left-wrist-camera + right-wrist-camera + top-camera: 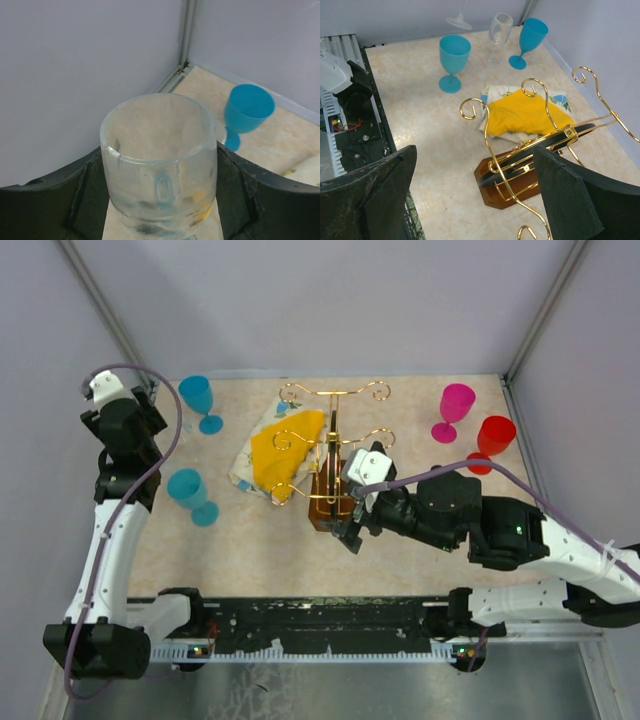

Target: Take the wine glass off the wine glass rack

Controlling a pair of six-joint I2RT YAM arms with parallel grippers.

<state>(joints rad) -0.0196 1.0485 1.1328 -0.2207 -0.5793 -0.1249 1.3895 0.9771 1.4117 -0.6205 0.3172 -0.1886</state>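
Observation:
A clear wine glass (159,165) stands upright between the black fingers (60,200) of my left gripper (160,175), which is shut on its bowl at the back left of the table. In the right wrist view its foot (459,22) hangs in the air, off the table. The wine glass rack (330,440), gold wire on a brown wooden base (502,192), stands mid-table with no glass on its arms. My right gripper (345,502) hovers open high above the rack's base, its fingers (570,195) wide apart with nothing between them.
A yellow-and-white cloth (275,450) lies left of the rack. Two blue glasses (197,400) (188,490) stand near the left arm, with another clear glass (500,30) beside the far one. A pink glass (455,410) and a red glass (493,438) stand back right. Walls enclose three sides.

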